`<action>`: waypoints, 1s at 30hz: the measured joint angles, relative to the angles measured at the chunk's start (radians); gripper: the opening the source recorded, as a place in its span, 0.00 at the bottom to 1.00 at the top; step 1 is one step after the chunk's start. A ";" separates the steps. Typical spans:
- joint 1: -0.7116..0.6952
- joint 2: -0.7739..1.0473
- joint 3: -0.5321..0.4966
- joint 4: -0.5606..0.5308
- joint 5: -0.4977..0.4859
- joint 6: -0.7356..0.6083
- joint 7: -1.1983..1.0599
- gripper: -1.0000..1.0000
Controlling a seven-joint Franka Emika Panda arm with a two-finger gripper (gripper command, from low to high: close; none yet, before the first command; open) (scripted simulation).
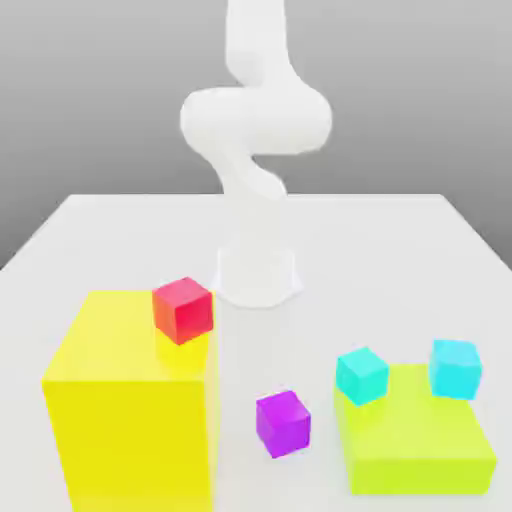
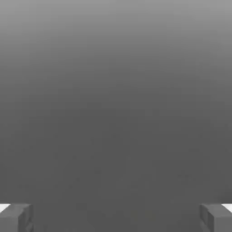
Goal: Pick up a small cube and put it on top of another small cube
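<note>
Gripper (image 2: 116, 217) fingers spread wide, nothing between them. Purple cube (image 1: 283, 423) sits alone on tabletop (image 1: 380, 240) near front edge, between yellow block (image 1: 130, 400) and green slab (image 1: 415, 450). Descend square, centred over it

Purple small cube (image 1: 282, 423), red cube (image 1: 183, 309).

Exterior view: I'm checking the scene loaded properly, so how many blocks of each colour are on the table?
Red cube: 1
Purple cube: 1
Cyan cubes: 2
Large yellow block: 1
Low yellow-green block: 1
Total: 6
</note>
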 joint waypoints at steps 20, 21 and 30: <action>-0.116 0.609 0.210 -0.344 0.069 0.376 0.840 0.50; -0.120 0.640 0.215 -0.361 0.051 0.395 0.897 0.50; -0.050 0.943 0.106 -0.402 -0.189 0.616 1.256 0.50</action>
